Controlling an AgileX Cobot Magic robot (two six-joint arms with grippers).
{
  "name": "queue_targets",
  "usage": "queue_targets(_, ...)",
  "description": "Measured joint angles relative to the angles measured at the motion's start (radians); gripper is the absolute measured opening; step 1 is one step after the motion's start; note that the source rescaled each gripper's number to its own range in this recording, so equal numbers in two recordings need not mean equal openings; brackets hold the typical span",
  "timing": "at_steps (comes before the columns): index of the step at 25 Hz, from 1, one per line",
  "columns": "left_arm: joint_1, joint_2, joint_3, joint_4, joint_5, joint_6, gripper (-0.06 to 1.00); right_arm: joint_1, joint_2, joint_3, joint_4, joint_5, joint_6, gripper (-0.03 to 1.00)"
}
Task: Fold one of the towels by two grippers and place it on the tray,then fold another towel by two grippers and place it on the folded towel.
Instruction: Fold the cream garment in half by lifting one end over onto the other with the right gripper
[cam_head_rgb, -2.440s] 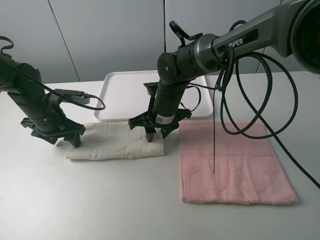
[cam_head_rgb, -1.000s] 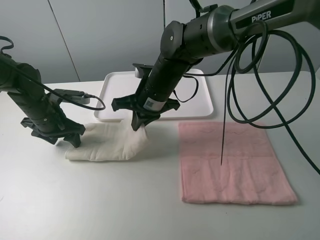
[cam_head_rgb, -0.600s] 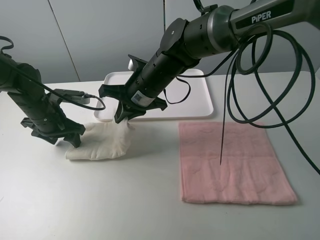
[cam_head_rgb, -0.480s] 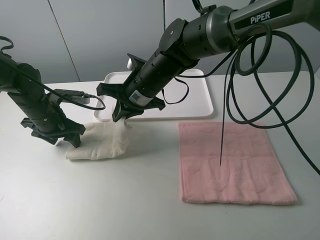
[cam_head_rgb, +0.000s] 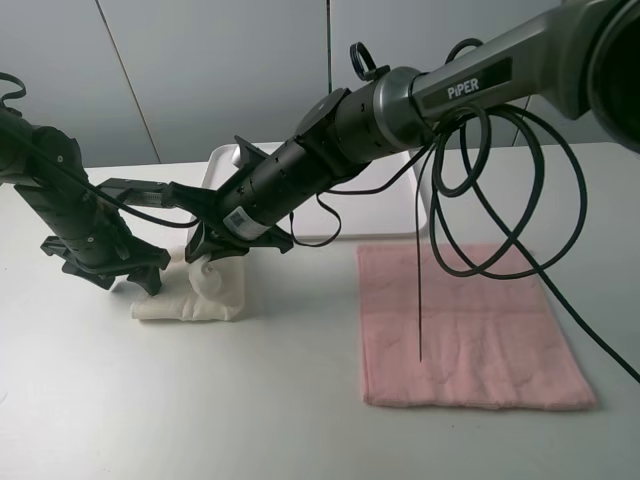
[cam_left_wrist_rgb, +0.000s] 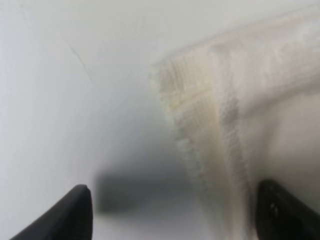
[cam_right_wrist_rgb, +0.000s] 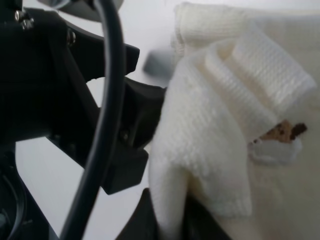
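A white table (cam_head_rgb: 120, 400) is filling the exterior high view from 3 o'clock round through 6 to 9, its matte top looking smooth and evenly pale. Behind it, a light grey wall (cam_head_rgb: 220, 70) is running across from 10 to 2 o'clock. Two thin dark seams are dividing that wall into panels: one (cam_head_rgb: 128, 80) is slanting at 11 o'clock, another (cam_head_rgb: 329, 40) is dropping straight at 12. Soft light is falling from above (shadows on the tabletop are showing faint, with blurred edges).
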Motion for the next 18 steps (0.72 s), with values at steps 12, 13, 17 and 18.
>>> queue_targets(12,0.0,0.0,0.0,-0.006,0.0,0.0,0.87,0.001,0.077,0.0,0.303,-0.018,-0.196,0.04)
queue_targets(13,0.0,0.0,0.0,-0.006,0.0,0.0,0.87,0.002,0.081,0.0,0.32,-0.021,-0.202,0.04)
queue_targets(17,0.0,0.0,0.0,-0.006,0.0,0.0,0.87,0.023,0.093,0.0,0.358,-0.07,-0.224,0.04)
queue_targets(18,0.0,0.0,0.0,-0.006,0.0,0.0,0.87,0.03,0.095,0.0,0.358,-0.087,-0.229,0.04)
